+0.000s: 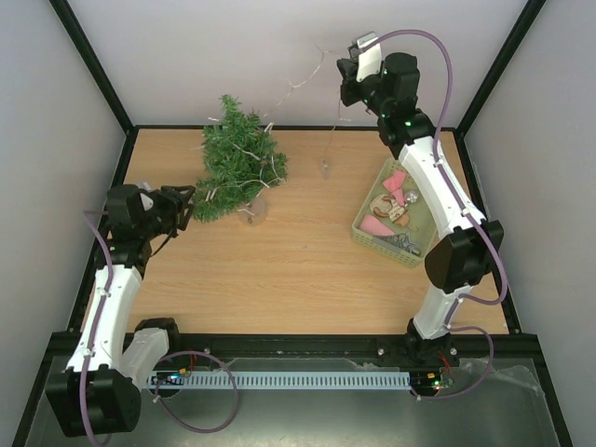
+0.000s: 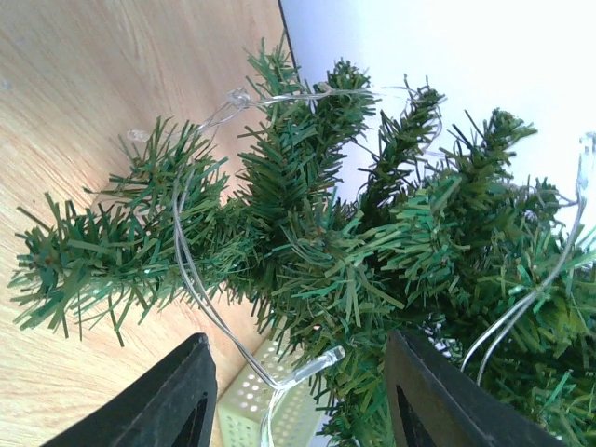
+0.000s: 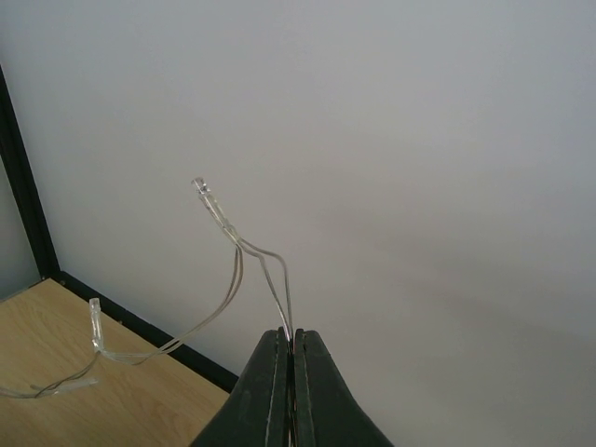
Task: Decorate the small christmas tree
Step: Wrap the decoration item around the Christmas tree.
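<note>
Top external | tree [image 1: 237,168] standing on table [image 1: 307,270] | left gripper [image 1: 189,202] agape at tree's lower left branches, nearer | right gripper [image 1: 346,82] clamped on light string [image 1: 296,86], high right of tree | string slanting down-left into tree

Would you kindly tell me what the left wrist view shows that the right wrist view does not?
Only left wrist: the bushy green needle branches of the small christmas tree, framed by the open left gripper. Only right wrist: the right gripper shut on the clear wire light string. Both: that light string, the pale wooden table and the white wall.
</note>
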`<action>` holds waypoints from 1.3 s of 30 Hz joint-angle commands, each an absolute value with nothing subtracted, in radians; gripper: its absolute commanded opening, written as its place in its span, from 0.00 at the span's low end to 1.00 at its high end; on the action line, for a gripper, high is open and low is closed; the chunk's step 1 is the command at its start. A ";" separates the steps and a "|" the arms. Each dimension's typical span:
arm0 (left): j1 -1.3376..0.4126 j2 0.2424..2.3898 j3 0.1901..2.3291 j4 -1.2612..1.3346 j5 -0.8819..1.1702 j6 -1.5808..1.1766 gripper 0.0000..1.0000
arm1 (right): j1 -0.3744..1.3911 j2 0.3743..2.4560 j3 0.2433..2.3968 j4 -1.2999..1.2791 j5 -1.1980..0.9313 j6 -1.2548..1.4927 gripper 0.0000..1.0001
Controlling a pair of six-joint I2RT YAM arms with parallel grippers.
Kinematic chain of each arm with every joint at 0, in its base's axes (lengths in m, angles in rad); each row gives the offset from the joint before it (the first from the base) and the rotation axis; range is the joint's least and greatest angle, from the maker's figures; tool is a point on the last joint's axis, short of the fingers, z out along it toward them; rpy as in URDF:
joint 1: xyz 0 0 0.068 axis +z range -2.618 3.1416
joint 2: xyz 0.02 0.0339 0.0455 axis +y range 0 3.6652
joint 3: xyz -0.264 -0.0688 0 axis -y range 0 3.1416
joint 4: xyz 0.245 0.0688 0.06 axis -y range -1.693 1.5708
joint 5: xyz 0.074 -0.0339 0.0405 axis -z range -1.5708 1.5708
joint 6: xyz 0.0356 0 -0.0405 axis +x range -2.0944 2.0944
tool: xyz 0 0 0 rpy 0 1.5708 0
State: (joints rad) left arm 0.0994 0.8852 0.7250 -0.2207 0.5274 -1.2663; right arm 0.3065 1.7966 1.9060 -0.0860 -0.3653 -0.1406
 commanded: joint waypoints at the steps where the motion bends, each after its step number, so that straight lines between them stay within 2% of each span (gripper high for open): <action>1: 0.093 0.894 0.718 -0.200 0.529 -1.434 0.51 | 0.304 1.744 1.890 -0.073 -0.373 -0.128 0.02; 12: 0.010 0.966 0.685 -0.095 0.503 -1.566 0.49 | 0.304 1.740 1.888 -0.066 -0.391 -0.120 0.02; 17: 0.000 0.988 0.665 -0.075 0.456 -1.583 0.42 | 0.305 1.744 1.890 -0.064 -0.397 -0.121 0.02; 21: 0.001 1.019 0.658 -0.027 0.443 -1.592 0.30 | 0.304 1.752 1.899 -0.043 -0.408 -0.115 0.02; 25: 0.002 1.029 0.660 0.039 0.402 -1.573 0.03 | 0.304 1.790 1.944 -0.015 -0.416 -0.106 0.02; 31: 0.003 1.024 0.659 0.144 0.373 -1.499 0.02 | 0.303 1.841 2.014 0.034 -0.404 -0.109 0.02; 39: 0.003 1.018 0.704 0.104 0.291 -1.386 0.02 | 0.303 1.875 2.024 0.097 -0.396 -0.127 0.02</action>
